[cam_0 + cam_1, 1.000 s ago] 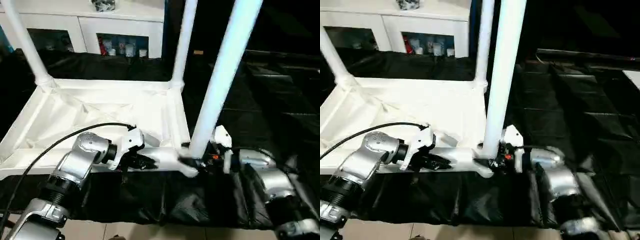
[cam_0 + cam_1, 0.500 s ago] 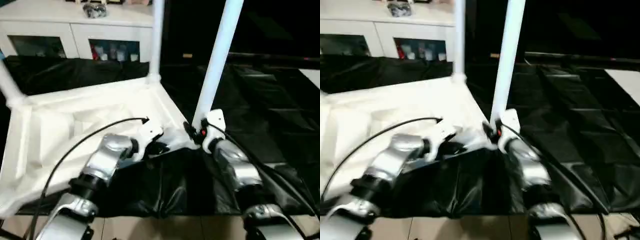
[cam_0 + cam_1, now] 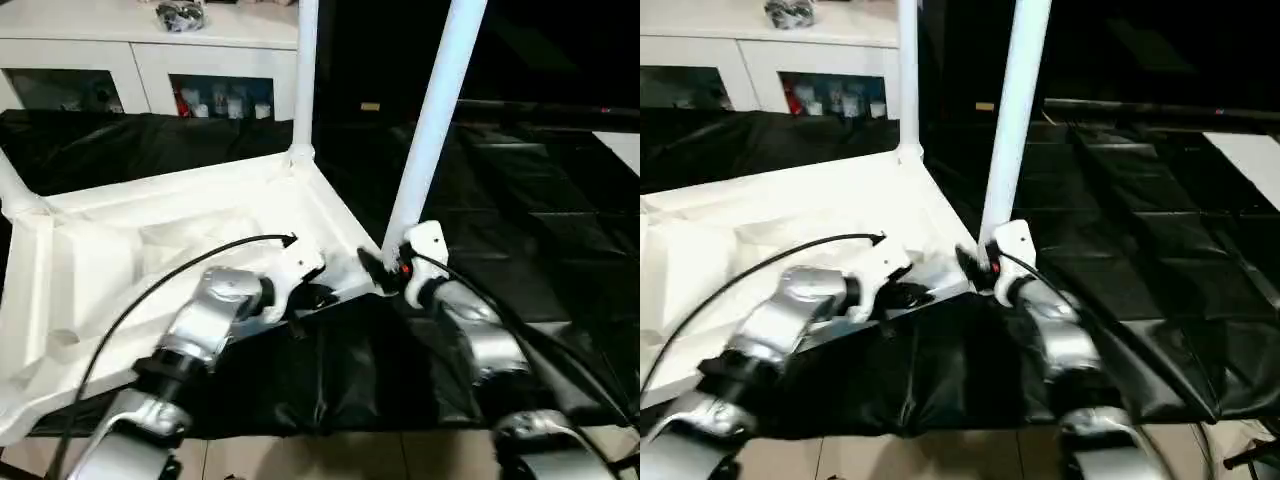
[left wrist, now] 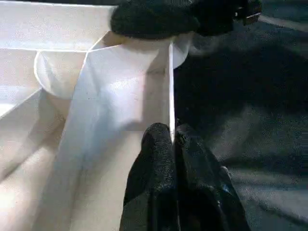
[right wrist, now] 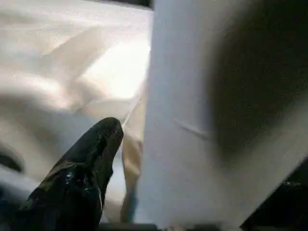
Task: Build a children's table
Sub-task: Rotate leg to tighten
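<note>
- upside-down white tabletop (image 3: 150, 250) lying on a black sheet (image 3: 520, 230), ribs facing up, white cabinet (image 3: 140, 60) behind.
- three legs standing up from corner holes: near leg (image 3: 432, 130) at the corner closest to the arms, far leg (image 3: 303, 75) at the back corner, and just the bottom bit of a third leg (image 3: 15, 185) at the left corner.
- no way to tell about the fourth corner, down at the low left edge, so maybe one leg still to go, only a guess.
- left gripper (image 4: 172, 139) clenched tight on the thin rim (image 4: 170, 86) of the tabletop, pinching it between both fingers, holding the top steady.
- right gripper (image 3: 385, 272) right by the bottom of the near leg, one black finger (image 5: 84, 163) just beside the tube; jaws look loose around it, but cannot tell for sure if gripping or let go.
- near leg leaning a bit, so maybe not pushed all the way in yet.
- left to do, most likely: press that leg down firm, fit any missing leg, flip the table onto its feet.
</note>
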